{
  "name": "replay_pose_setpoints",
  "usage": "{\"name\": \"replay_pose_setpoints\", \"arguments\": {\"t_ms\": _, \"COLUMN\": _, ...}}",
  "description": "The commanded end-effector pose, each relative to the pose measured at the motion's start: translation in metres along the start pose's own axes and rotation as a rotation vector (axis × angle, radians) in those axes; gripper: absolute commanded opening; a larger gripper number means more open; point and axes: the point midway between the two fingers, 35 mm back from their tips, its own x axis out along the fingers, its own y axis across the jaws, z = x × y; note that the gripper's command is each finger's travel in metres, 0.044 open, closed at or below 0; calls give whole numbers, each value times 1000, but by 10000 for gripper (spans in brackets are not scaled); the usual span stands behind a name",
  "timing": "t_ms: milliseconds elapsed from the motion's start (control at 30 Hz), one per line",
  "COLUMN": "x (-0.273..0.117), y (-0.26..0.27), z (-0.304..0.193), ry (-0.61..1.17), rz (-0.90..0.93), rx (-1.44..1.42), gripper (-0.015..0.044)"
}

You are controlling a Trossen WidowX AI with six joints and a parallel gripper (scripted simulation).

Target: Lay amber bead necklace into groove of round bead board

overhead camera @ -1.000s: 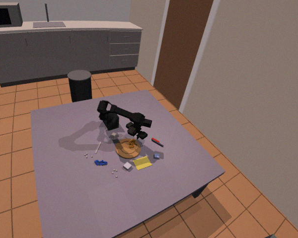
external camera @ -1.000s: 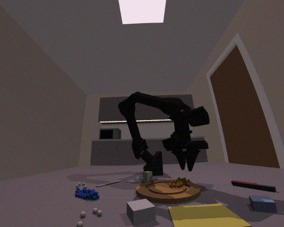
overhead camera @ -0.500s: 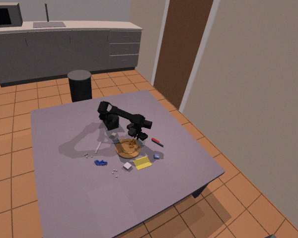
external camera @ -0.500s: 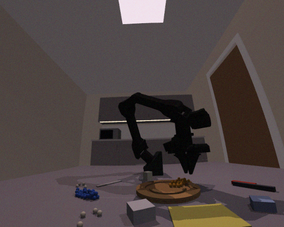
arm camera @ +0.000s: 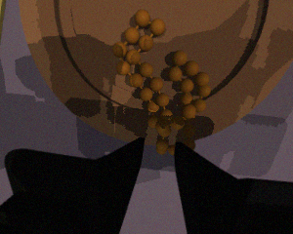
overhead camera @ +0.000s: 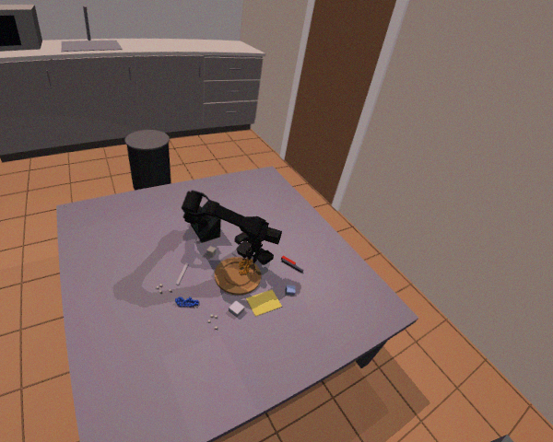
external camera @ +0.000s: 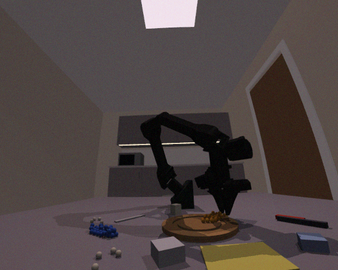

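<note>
The round wooden bead board [overhead camera: 223, 281] [external camera: 174, 231] [arm camera: 39, 24] lies flat, with a ring-shaped groove. The amber bead necklace [overhead camera: 243, 267] [external camera: 211, 217] [arm camera: 156, 84] lies bunched on the board's side near the fingers. In the wrist view it forms two strands that join near the fingertips; part lies inside the ring, part crosses the groove and reaches the board's rim. My gripper [external camera: 225, 214] [arm camera: 159, 145] is partly open, with a narrow gap between its fingers. Its tips are at the rim, close to the lowest beads. No bead is clearly pinched; shadow hides some beads there.
Around the board are a yellow sheet [overhead camera: 264, 303] [external camera: 248, 255], a white block [overhead camera: 236, 308] [external camera: 167, 251], a blue block [overhead camera: 290, 289] [external camera: 312, 242], a grey cube [overhead camera: 211, 250], a red-black pen [overhead camera: 292, 263], a white stick [overhead camera: 182, 274], blue beads [overhead camera: 186, 302] [external camera: 103, 230] and loose pale beads.
</note>
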Motion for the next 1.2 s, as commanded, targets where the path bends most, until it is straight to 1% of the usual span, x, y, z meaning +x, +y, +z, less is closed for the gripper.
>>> {"name": "replay_pose_setpoints", "arguments": {"t_ms": 0, "x": 5, "y": -2, "z": 0, "ry": -6, "rz": -4, "rx": -11, "gripper": 120}}
{"name": "replay_pose_setpoints", "arguments": {"t_ms": 100, "x": 5, "y": -2, "z": 0, "ry": -6, "rz": -4, "rx": -11, "gripper": 120}}
{"name": "replay_pose_setpoints", "arguments": {"t_ms": 133, "x": 3, "y": -1, "z": 0, "ry": -2, "rz": -3, "rx": -2, "gripper": 94}}
{"name": "replay_pose_setpoints", "arguments": {"t_ms": 600, "x": 3, "y": -1, "z": 0, "ry": -2, "rz": -3, "rx": -2, "gripper": 0}}
{"name": "replay_pose_setpoints", "arguments": {"t_ms": 1000, "x": 3, "y": -1, "z": 0, "ry": -2, "rz": -3, "rx": -3, "gripper": 0}}
{"name": "replay_pose_setpoints", "arguments": {"t_ms": 1167, "x": -11, "y": -1, "z": -1, "ry": -3, "rz": -3, "rx": -8, "gripper": 0}}
